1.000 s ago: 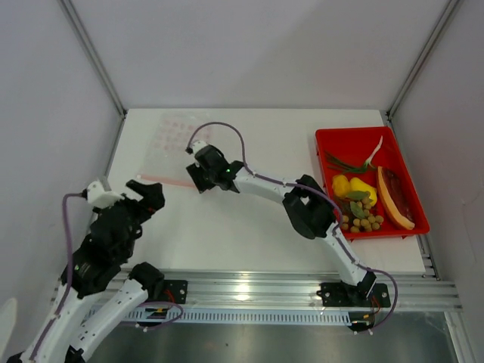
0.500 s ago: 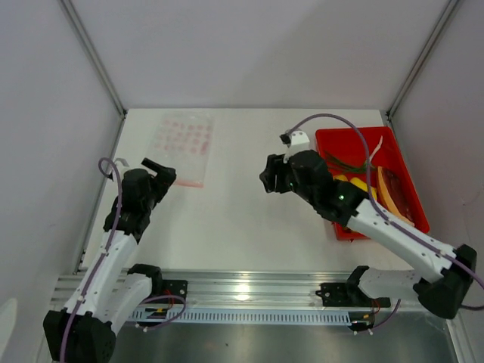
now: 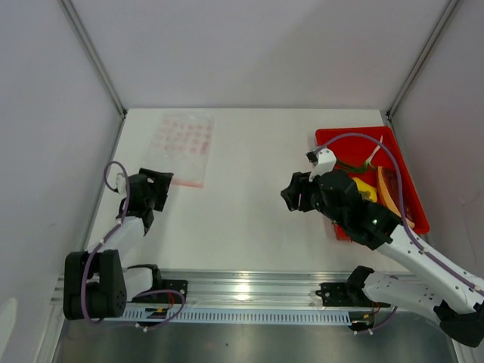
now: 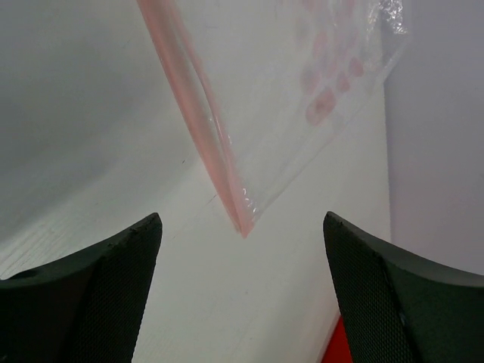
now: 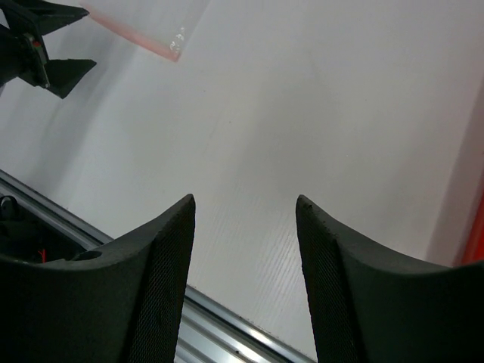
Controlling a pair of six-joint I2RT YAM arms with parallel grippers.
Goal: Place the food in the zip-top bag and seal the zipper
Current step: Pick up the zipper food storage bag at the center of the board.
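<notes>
The zip-top bag (image 3: pixel 181 138) lies flat at the back left of the table, clear with pink dots. Its zipper (image 3: pixel 180 180) is the pink strip along the near edge. My left gripper (image 3: pixel 157 184) is open and empty at the bag's near-left corner. In the left wrist view (image 4: pixel 240 225) the zipper (image 4: pixel 198 113) ends just ahead, between the fingers. My right gripper (image 3: pixel 292 195) is open and empty above the table, left of the red tray (image 3: pixel 329 138). The food sits in the tray: yellow pepper (image 3: pixel 366 190), melon slice (image 3: pixel 389 193), green onion (image 3: pixel 354 163). The rest is hidden by the right arm.
The right wrist view (image 5: pixel 245 201) shows bare white table ahead, the bag's corner (image 5: pixel 162 41) and my left gripper (image 5: pixel 45 47) far off, and the tray's edge (image 5: pixel 476 219) at the right. A metal rail (image 3: pixel 249 287) runs along the near edge.
My right arm has pulled away from the bag and swung right, to beside the tray. My left arm has reached forward and lowered to the bag's near-left corner.
</notes>
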